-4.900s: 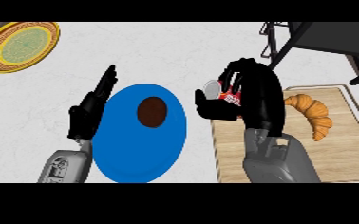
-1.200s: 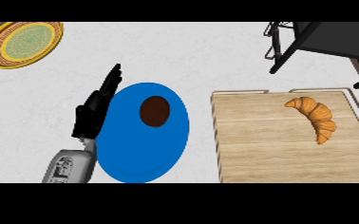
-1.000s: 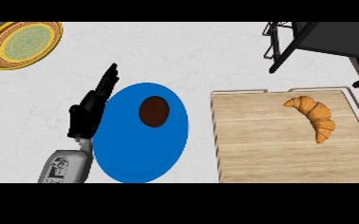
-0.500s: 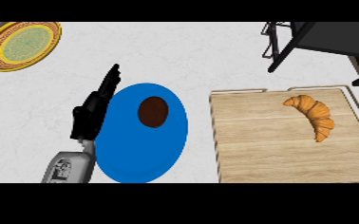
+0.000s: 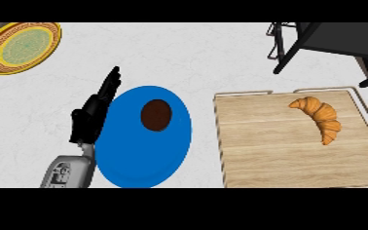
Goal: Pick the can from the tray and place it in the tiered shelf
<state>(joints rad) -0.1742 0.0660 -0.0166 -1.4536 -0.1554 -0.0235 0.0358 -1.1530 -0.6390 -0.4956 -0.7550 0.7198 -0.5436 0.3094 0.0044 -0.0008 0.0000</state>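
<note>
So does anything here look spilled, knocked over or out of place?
Nothing stands out. The croissant lies flat on the wooden tray, the brown item sits on the blue plate, and the left hand rests open beside it.

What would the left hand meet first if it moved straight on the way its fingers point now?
Probably nothing: the left hand points up-right over bare counter, beside the blue plate.
</note>
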